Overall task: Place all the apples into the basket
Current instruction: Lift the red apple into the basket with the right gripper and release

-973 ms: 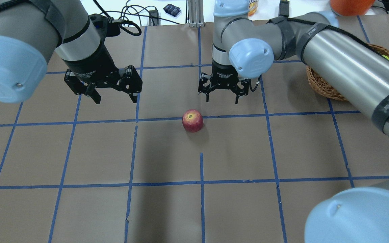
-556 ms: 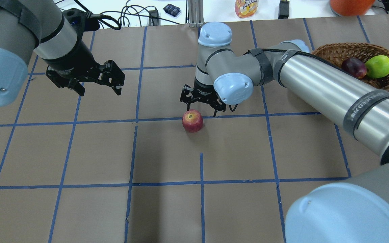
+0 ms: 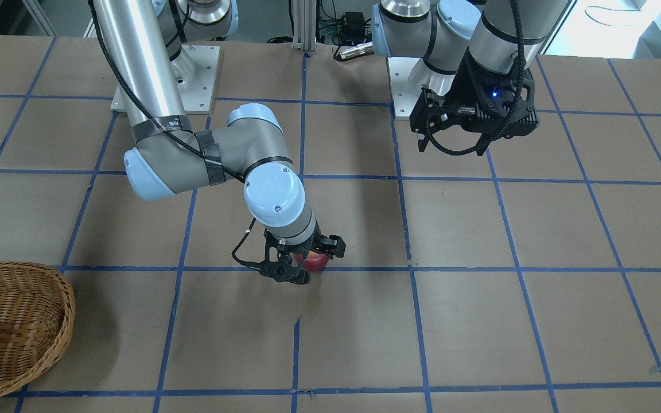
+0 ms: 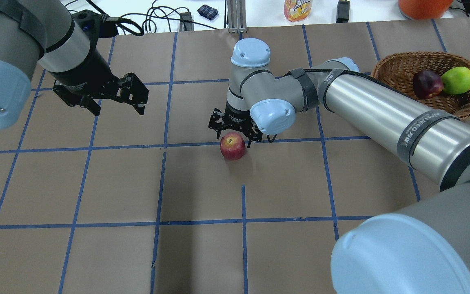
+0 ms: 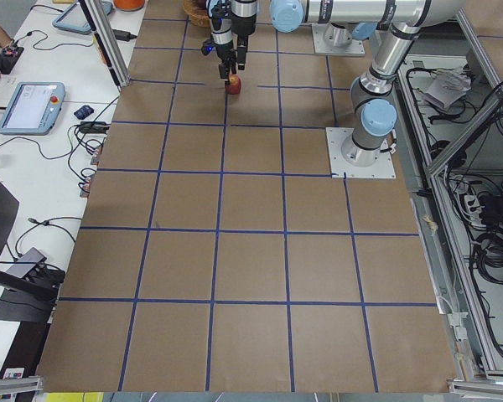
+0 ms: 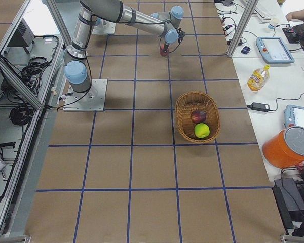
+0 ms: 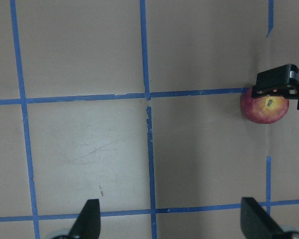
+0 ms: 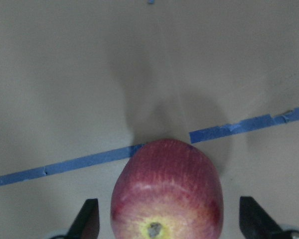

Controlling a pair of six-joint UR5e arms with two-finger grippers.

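Observation:
The red apple (image 4: 232,148) with a yellowish stem dimple sits on the brown table near a blue tape line. My right gripper (image 4: 234,137) is open and low over it. In the right wrist view the apple (image 8: 167,191) lies between the two fingers (image 8: 87,221), with gaps on both sides. It also shows in the front view (image 3: 317,262). The wicker basket (image 4: 394,65) at the far right holds the maroon apple (image 4: 426,83) and the yellow-green apple (image 4: 457,80). My left gripper (image 4: 118,111) is open and empty, raised at the far left.
The table is covered in brown paper with a blue tape grid (image 4: 243,204). A juice bottle (image 4: 297,9), cables (image 4: 153,20) and an orange container (image 4: 422,7) lie beyond the far edge. The right arm's long link (image 4: 382,110) stretches in front of the basket.
My right gripper has come down and toward me, from beyond the red apple to straddling it. My left gripper has shifted left and slightly forward, then barely moved. The apple has not moved.

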